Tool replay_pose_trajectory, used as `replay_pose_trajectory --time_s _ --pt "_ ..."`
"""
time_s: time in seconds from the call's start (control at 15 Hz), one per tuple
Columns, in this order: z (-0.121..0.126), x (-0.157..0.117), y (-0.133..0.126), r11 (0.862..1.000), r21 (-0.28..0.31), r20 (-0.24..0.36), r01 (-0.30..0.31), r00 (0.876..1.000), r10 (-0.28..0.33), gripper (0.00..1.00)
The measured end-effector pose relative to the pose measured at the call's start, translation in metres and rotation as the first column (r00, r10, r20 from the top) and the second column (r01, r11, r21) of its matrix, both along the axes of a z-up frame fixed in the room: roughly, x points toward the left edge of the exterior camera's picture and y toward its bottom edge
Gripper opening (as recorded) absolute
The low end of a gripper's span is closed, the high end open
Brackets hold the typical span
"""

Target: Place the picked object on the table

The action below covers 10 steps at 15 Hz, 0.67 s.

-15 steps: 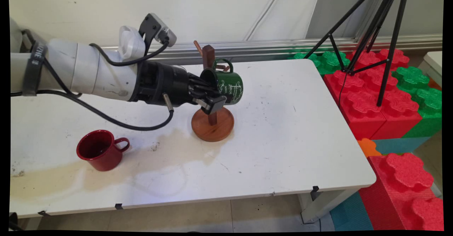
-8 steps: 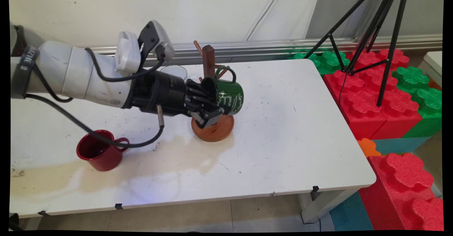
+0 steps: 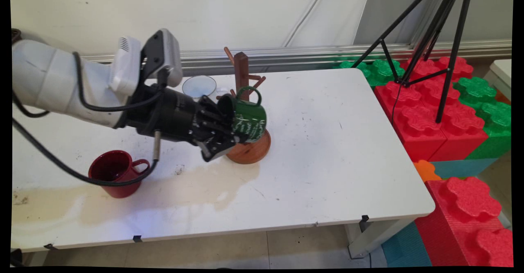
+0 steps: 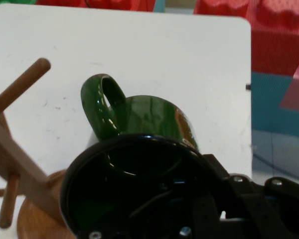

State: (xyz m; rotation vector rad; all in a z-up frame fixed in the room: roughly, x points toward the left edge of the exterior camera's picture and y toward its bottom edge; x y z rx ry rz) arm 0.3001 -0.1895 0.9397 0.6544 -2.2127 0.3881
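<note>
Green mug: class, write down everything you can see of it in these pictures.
The green mug is glossy dark green, enamel-like, with white lettering on its side and a loop handle pointing up. It lies tipped on its side, off the table, mouth toward the gripper, whose black fingers clamp its rim. It hangs right before the wooden mug tree, above the round base.

We see a white arm (image 3: 53, 82) of smooth rounded links, ending in a black cylindrical wrist section (image 3: 163, 115). A white ribbed housing (image 3: 123, 62) and a grey-and-black camera block (image 3: 163, 56) sit on top of the wrist. Black cables (image 3: 53, 158) loop from the arm, and a short metal pin (image 3: 155, 146) juts from the wrist. The black gripper (image 3: 223, 136) shows jointed linkage bars; in the hand view we see small silver screws (image 4: 185, 231) on it.
</note>
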Motion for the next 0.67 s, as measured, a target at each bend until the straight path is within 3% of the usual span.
replay_pose_trajectory --time_s 0.33,0.67 --pt "0.013 0.013 0.012 1.000 0.011 0.081 0.029 0.996 -0.030 0.00" --pt "0.016 0.030 0.027 0.997 0.072 0.194 0.031 0.980 -0.045 0.00"
